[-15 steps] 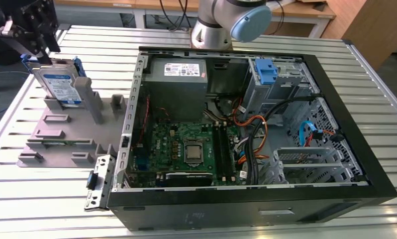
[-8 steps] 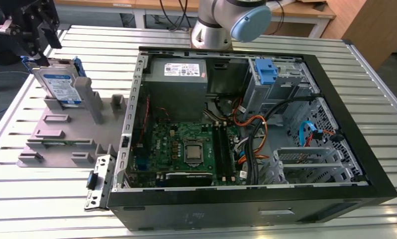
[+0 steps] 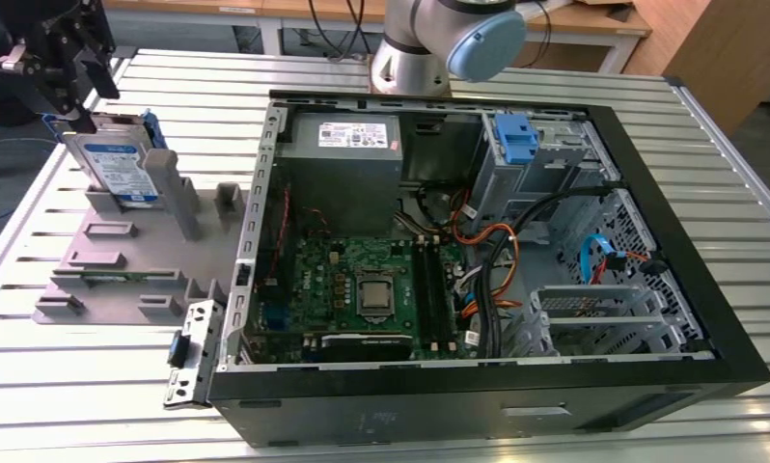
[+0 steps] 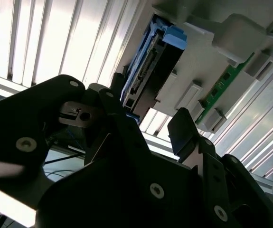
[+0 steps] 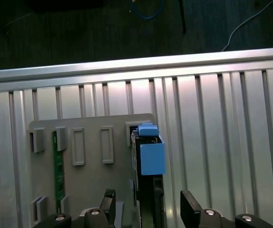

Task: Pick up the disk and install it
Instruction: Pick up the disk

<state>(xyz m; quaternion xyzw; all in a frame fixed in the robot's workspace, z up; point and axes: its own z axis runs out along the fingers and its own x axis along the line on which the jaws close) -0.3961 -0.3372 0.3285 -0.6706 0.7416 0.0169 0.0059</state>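
A: Disk location?

B: The disk [image 3: 118,166] is seen standing on edge in the grey rack [image 3: 127,256]. The rack is set on the table [image 3: 89,386], to the exterior view's left of the open computer case [image 3: 694,318]. The label is turned toward that camera, and the blue carrier frame is seen at the disk's edges.

A: Fingers?

B: The gripper [image 3: 79,118] is held at the disk's top edge. In the first wrist view the fingers [image 5: 108,202] are spread, one on each side of the disk, with a gap seen on both sides. Nothing is grasped.

A: Anything else in the rack?

B: A green memory stick [image 5: 57,164] is slotted in, several slots away from the disk.

A: Case?

B: The side is off and the motherboard [image 3: 359,289] is exposed. The power supply [image 3: 346,145] is mounted at the far wall. A blue bracket [image 3: 515,135] is seated in the drive cage, toward the exterior view's right.
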